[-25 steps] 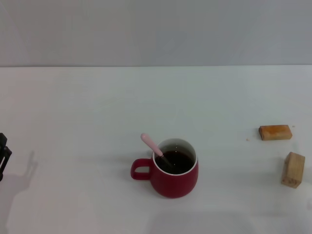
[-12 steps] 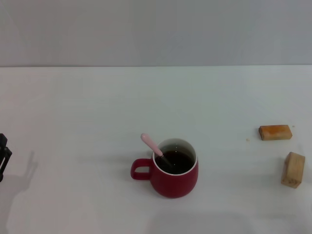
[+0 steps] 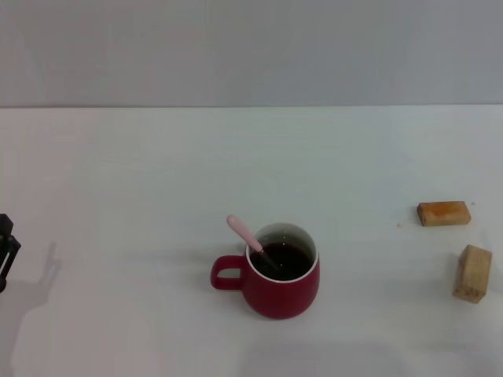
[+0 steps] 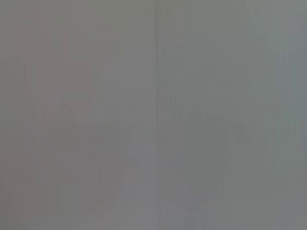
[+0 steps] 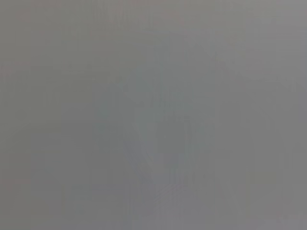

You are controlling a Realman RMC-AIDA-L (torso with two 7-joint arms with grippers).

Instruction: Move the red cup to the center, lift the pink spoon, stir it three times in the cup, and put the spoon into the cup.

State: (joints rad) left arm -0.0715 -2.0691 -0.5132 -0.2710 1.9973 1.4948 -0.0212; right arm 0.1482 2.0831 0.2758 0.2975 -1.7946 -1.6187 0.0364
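Observation:
The red cup [image 3: 275,284] stands on the white table near the middle front, its loop handle pointing left and dark liquid inside. The pink spoon [image 3: 244,232] rests in the cup, its pale pink handle leaning out over the rim toward the upper left and its bowl sunk in the liquid. A small part of my left gripper [image 3: 6,251] shows at the far left edge, well away from the cup. My right gripper is out of view. Both wrist views show only a plain grey surface.
Two tan wooden blocks sit at the right: one lying flat [image 3: 444,213] and one lying front to back close to the table's right edge. The white table [image 3: 157,173] reaches back to a grey wall.

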